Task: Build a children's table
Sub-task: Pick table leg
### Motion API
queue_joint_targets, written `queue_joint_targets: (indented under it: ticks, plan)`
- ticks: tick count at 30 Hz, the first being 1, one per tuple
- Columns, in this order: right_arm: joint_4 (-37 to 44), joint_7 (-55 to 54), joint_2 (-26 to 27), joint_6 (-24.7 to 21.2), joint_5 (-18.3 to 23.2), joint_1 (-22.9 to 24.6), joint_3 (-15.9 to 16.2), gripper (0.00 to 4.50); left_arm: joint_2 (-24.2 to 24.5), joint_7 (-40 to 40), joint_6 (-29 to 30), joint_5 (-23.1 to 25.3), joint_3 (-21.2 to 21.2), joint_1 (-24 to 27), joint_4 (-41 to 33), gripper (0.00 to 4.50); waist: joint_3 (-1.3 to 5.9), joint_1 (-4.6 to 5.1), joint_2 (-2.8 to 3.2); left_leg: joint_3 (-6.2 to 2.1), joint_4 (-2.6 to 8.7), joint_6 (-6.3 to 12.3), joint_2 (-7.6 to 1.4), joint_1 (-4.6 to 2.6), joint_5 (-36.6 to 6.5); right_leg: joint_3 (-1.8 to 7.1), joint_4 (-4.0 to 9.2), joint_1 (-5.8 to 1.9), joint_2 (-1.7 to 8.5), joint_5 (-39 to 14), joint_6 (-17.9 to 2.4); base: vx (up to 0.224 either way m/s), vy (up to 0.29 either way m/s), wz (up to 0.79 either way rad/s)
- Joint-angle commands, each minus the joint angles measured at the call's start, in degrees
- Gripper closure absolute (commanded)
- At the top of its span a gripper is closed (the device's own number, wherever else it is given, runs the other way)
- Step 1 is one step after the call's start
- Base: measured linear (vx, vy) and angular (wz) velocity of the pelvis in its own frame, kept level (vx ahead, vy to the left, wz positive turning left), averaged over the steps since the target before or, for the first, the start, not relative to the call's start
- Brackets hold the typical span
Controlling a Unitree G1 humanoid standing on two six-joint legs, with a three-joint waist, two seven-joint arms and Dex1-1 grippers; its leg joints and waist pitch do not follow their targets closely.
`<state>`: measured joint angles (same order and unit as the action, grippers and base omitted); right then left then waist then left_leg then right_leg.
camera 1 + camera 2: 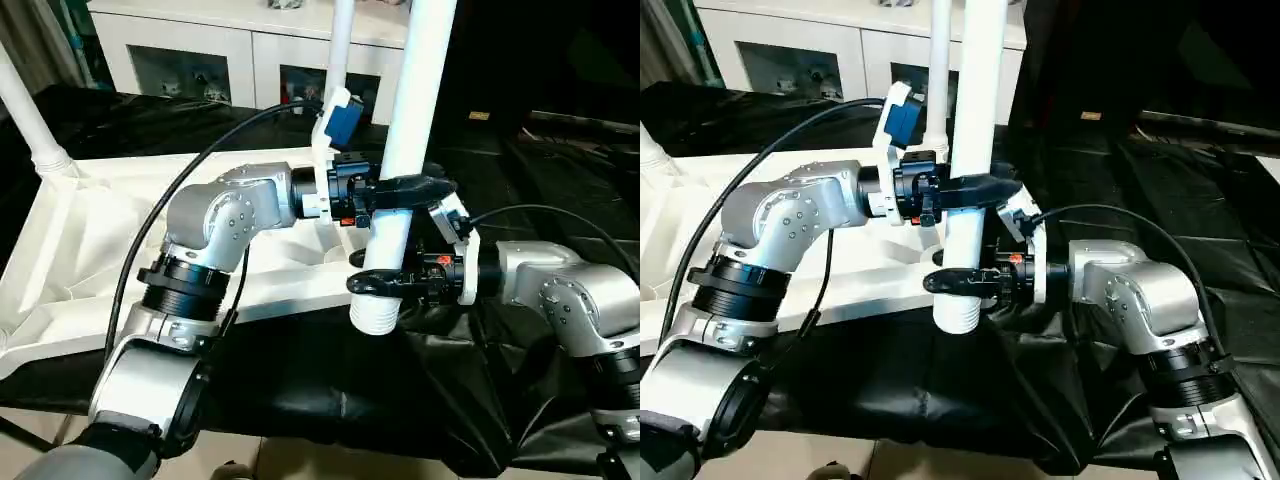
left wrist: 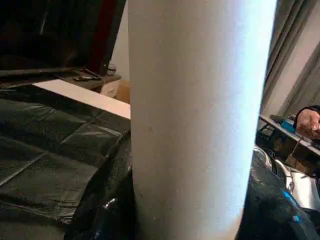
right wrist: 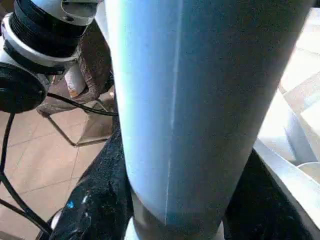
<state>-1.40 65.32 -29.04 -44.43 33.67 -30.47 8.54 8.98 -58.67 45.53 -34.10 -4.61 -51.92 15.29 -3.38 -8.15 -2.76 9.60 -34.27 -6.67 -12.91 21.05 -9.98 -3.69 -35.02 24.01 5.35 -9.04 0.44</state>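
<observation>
Held leg (image 1: pixel 412 120) stands upright between both wrists, blocking passage. A mounted leg (image 1: pixel 340 50) stands behind it. Black cover (image 1: pixel 560 170) to the right lies open.

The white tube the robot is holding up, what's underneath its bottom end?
Under the white tube there's crinkly black table cover, with a gap of air between. The tabletop lies just beside it. What's beneath the cover is hidden.
</observation>
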Motion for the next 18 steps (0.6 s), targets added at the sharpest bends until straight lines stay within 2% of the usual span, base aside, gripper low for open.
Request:
queue_joint_targets:
  ticks: [1,8,10,13,15,17,18]
  plan:
    - [-0.52,0.27,-0.25,-0.20,0.07,-0.38,-0.02,2.55,0.05,-0.49,0.32,-0.46,-0.89,-0.18,-2.02,2.66,4.41,-0.07,-0.74,0.93,3.70,1.51,0.44,-0.07,-7.41,1.66,3.12,-3.91,1.82,-10.20,-11.95,0.000,0.000,0.00]
    - [-0.75,0.27,-0.01,0.20,0.10,-0.41,-0.42,2.62,0.13,1.02,0.50,0.56,-0.84,-0.41,-1.31,2.66,4.42,-0.08,-0.63,0.90,3.70,1.30,0.46,-0.09,-7.74,1.64,3.21,-3.90,1.82,-10.82,-11.67,0.000,0.000,0.00]
    - [-0.72,-0.06,0.26,0.33,0.14,-0.27,-0.70,2.62,0.23,1.22,2.06,0.06,-0.64,-0.63,-1.11,2.10,4.44,-0.04,-0.55,0.89,3.69,1.26,0.48,-0.06,-7.65,1.62,3.14,-3.89,1.79,-10.26,-11.94,0.000,0.000,0.00]
    - [-0.42,-0.82,0.81,0.59,0.32,0.19,-1.33,2.63,-0.39,0.34,3.43,-2.12,0.45,-0.14,-1.76,1.79,4.50,-0.06,-0.49,0.91,3.64,1.21,0.49,-0.10,-7.32,1.62,3.01,-3.92,1.79,-9.49,-12.42,0.000,0.000,0.00]
    - [-0.20,-2.44,1.89,0.85,0.95,0.72,-2.80,2.63,-2.69,1.77,-0.41,-2.89,2.79,0.93,-2.01,1.59,4.49,-0.03,-0.38,0.92,3.64,1.30,0.49,-0.07,-7.44,1.62,3.05,-3.94,1.75,-8.56,-13.02,0.000,0.000,0.00]
    - [-0.20,-2.44,1.89,0.85,0.95,0.72,-2.80,2.64,-2.69,1.77,-0.41,-2.89,2.79,0.93,-2.01,1.44,4.59,-0.12,-0.49,0.88,3.60,1.38,0.52,-0.07,-7.41,1.58,3.02,-4.08,1.78,-8.22,-13.13,0.000,0.000,0.00]
    - [-0.19,-3.00,2.22,0.99,1.07,0.85,-3.24,2.64,-3.58,2.64,-2.21,-2.91,3.63,1.28,-1.91,1.33,4.50,-0.04,-0.49,0.86,3.65,1.52,0.48,0.00,-7.44,1.62,3.04,-4.04,1.75,-8.16,-13.03,0.000,0.000,0.00]
